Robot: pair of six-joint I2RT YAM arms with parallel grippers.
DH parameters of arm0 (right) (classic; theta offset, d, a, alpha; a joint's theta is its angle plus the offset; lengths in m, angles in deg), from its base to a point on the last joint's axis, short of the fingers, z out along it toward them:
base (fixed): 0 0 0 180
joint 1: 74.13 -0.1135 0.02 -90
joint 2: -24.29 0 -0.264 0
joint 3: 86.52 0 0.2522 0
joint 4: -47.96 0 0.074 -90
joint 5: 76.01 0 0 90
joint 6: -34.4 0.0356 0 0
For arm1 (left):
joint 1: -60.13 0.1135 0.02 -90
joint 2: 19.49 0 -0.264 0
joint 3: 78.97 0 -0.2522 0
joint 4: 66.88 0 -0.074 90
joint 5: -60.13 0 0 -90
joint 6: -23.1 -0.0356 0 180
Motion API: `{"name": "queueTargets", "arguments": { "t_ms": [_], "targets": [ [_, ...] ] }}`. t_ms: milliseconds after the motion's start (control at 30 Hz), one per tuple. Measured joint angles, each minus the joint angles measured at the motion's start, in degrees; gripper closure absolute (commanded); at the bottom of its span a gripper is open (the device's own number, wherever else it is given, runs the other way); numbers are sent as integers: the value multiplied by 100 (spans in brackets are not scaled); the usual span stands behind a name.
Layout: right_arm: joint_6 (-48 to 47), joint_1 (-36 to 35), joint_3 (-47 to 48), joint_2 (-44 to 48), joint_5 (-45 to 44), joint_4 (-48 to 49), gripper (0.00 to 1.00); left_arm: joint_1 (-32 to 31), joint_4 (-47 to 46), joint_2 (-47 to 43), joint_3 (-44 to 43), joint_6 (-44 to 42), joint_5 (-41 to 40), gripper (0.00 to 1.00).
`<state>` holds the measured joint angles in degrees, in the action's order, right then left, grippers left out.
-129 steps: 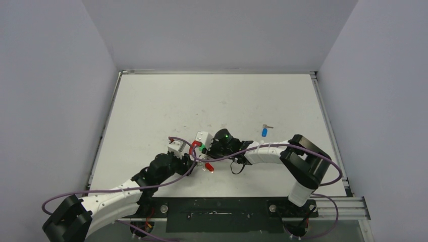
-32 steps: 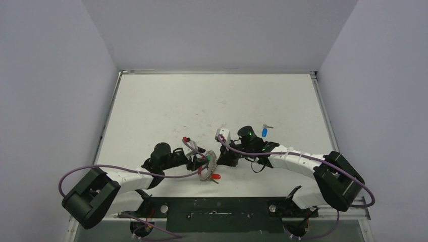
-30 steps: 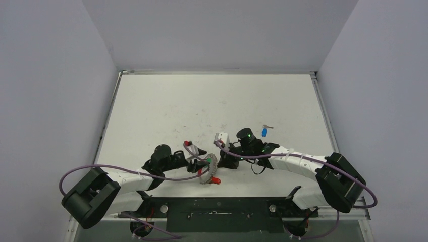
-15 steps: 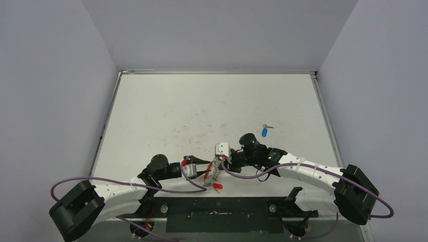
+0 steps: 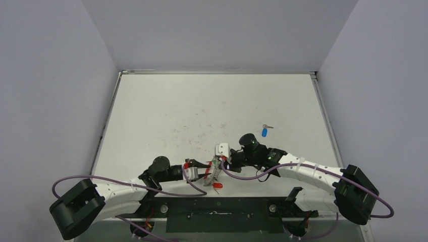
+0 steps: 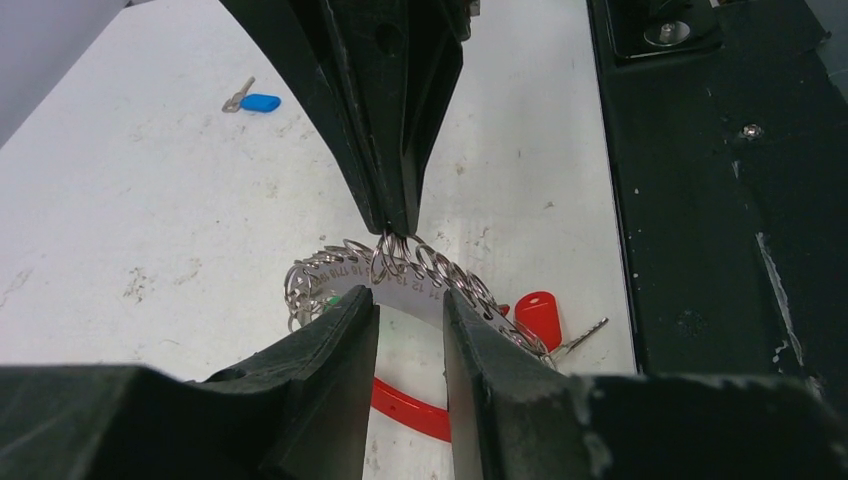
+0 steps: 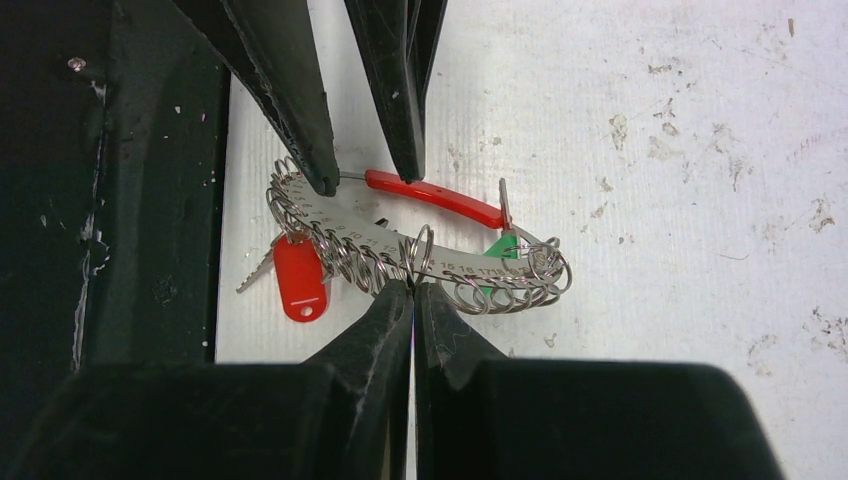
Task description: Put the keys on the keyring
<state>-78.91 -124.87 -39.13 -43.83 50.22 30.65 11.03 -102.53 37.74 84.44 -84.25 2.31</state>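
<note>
**Right claw pinches the keyring; left claw stands part-open at it**

The right claw [image 7: 412,288] is closed tight. Its two tips are pressed together on one of the small wire loops along the outer edge of the keyring [image 7: 450,264].

The left claw [image 6: 410,296] faces it from the opposite side, jaws parted to a narrow gap. In the left wrist view the ring's flat numbered strip shows through that gap. In the right wrist view one of its fingertips [image 7: 322,180] sits at the end of the coils. The other is against the near end of the red curved section [image 7: 435,194], with a short run of bare wire between them. Nothing is clamped between these jaws, and whether the tips press on the ring cannot be told.

The keyring sits at the near edge of the bench [image 5: 202,106], between the two arms. The green key [image 7: 500,247] has its head among the coils at one end of the ring. The red key [image 7: 299,279] lies against the coils at the other end. The blue key [image 5: 264,132] lies alone on the bench, well apart from the ring, beyond the right arm.
</note>
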Motion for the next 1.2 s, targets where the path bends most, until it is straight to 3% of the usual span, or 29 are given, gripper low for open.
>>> {"name": "queueTargets", "arguments": {
  "t_ms": [733, 1067, 1200],
  "targets": [
    [-490, -105, -345, 304, 0, 138, 100, -216, -964, 1460, -367, 81, 4, 75],
    [-638, -151, -417, 426, -105, 179, 100, -273, -1078, 1488, -382, 79, -48, 68],
    [-605, -221, -457, 520, -374, 238, 100, -295, -721, 962, -380, 260, -280, 64]
  ]
}}
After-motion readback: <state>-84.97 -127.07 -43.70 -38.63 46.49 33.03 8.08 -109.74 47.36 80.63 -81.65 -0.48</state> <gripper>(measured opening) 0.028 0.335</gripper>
